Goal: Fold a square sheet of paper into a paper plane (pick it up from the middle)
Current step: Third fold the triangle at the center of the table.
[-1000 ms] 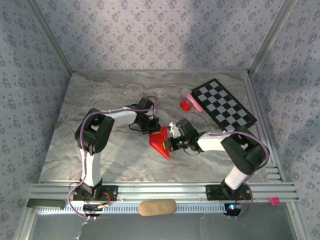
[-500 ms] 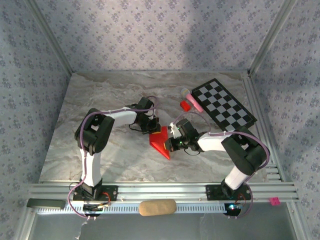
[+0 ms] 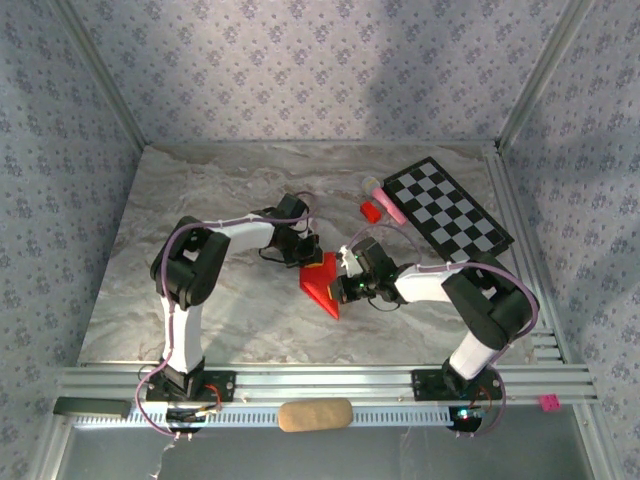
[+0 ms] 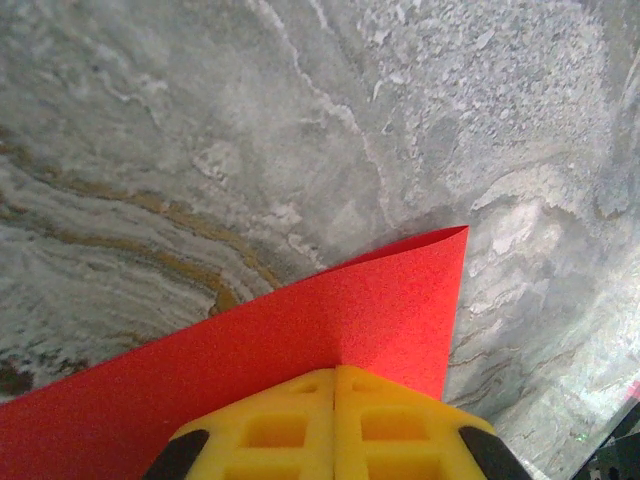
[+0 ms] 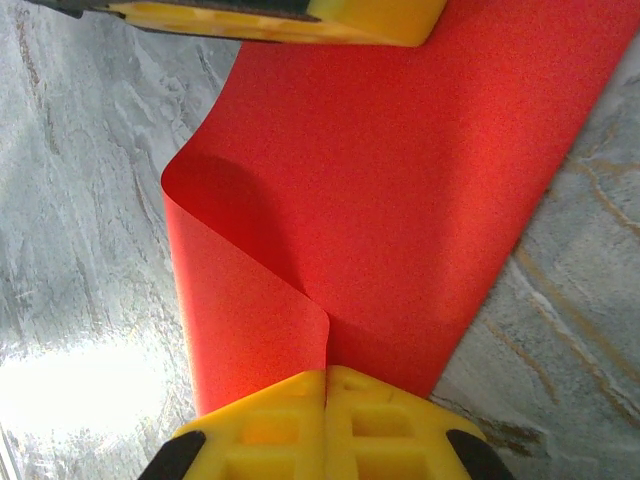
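Paper [image 5: 400, 180], thin matte red, loosely curled

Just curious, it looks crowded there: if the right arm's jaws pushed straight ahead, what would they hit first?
Probably the red paper they pinch, buckling it; beyond, the left arm's yellow fingers.

The square sheet of paper [image 3: 322, 284] is sitting mid-table [image 3: 200, 200] between the left gripper [image 3: 308, 258] behind it and the right gripper [image 3: 345, 285] on its right, with a small block [image 3: 371, 210] and a board [image 3: 447, 206] lying farther back right.
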Tool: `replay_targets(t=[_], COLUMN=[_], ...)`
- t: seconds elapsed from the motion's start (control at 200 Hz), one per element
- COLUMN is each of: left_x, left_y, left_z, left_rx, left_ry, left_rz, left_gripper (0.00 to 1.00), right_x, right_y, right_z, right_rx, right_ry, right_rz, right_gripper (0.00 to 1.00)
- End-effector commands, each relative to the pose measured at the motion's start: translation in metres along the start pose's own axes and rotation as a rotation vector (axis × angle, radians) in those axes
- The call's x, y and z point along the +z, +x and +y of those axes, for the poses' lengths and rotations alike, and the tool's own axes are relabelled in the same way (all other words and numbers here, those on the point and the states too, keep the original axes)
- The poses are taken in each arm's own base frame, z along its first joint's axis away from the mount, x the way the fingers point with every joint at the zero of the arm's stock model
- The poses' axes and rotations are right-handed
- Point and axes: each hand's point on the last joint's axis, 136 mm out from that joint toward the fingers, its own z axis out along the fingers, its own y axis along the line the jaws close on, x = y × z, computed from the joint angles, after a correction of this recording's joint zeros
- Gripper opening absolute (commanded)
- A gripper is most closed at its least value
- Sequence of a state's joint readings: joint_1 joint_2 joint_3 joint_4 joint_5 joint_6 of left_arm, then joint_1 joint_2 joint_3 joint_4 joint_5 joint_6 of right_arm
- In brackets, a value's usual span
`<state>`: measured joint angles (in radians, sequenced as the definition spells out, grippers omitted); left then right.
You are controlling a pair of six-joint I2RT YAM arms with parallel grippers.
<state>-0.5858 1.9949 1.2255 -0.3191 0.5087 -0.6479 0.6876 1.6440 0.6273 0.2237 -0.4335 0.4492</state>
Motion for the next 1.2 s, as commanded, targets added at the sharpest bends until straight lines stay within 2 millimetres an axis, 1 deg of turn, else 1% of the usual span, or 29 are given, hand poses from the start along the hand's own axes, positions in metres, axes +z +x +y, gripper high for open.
replay_targets(t=[0.0, 0.19, 0.28, 0.36, 0.495, 0.55, 0.665, 0.74, 0.79, 0.895, 0.949, 1.034, 1.194], left_x=[0.012, 0.005, -0.004, -0.017, -0.046, -0.058, -0.077, -0.083, -0.086, -0.085, -0.081, -0.077, -0.062], left_y=[0.006, 0.002, -0.003, -0.009, -0.016, -0.016, -0.011, -0.003, 0.003, 0.019, 0.027, 0.036, 0.048], left_z=[0.016, 0.009, 0.002, -0.007, -0.022, -0.025, -0.022, -0.025, -0.029, -0.038, -0.037, -0.036, -0.034], left_rx=[-0.029, -0.013, 0.004, 0.024, 0.046, 0.044, 0.022, 0.012, -0.005, -0.038, -0.061, -0.097, -0.168], left_ry=[-0.067, -0.061, -0.058, -0.053, -0.062, -0.066, -0.081, -0.047, 0.0, 0.11, 0.145, 0.192, 0.268], left_rz=[0.028, 0.012, -0.014, -0.045, -0.12, -0.156, -0.206, -0.214, -0.219, -0.2, -0.183, -0.175, -0.165], left_gripper=[0.09, 0.11, 0.17, 0.23, 0.39, 0.41, 0.45, 0.39, 0.33, 0.22, 0.17, 0.12, 0.08], right_x=[0.004, 0.004, 0.003, 0.003, 0.003, 0.003, 0.003, 0.003, 0.003, 0.003, 0.004, 0.004, 0.005], right_y=[0.004, 0.006, 0.006, 0.007, 0.006, 0.006, 0.004, 0.003, 0.002, -0.002, -0.004, -0.006, -0.008], right_z=[-0.004, -0.007, -0.009, -0.01, -0.009, -0.01, -0.01, -0.011, -0.011, -0.012, -0.012, -0.011, -0.013], right_rx=[0.021, 0.026, 0.03, 0.034, 0.04, 0.042, 0.046, 0.049, 0.052, 0.06, 0.067, 0.07, 0.08], right_ry=[0.016, 0.031, 0.042, 0.046, 0.046, 0.048, 0.051, 0.054, 0.055, 0.059, 0.059, 0.053, 0.065], right_rz=[0.032, 0.035, 0.035, 0.033, 0.025, 0.021, 0.016, 0.01, 0.006, -0.006, -0.014, -0.02, -0.024], right_gripper=[0.03, 0.03, 0.03, 0.03, 0.03, 0.03, 0.03, 0.03, 0.03, 0.03, 0.03, 0.03, 0.03])
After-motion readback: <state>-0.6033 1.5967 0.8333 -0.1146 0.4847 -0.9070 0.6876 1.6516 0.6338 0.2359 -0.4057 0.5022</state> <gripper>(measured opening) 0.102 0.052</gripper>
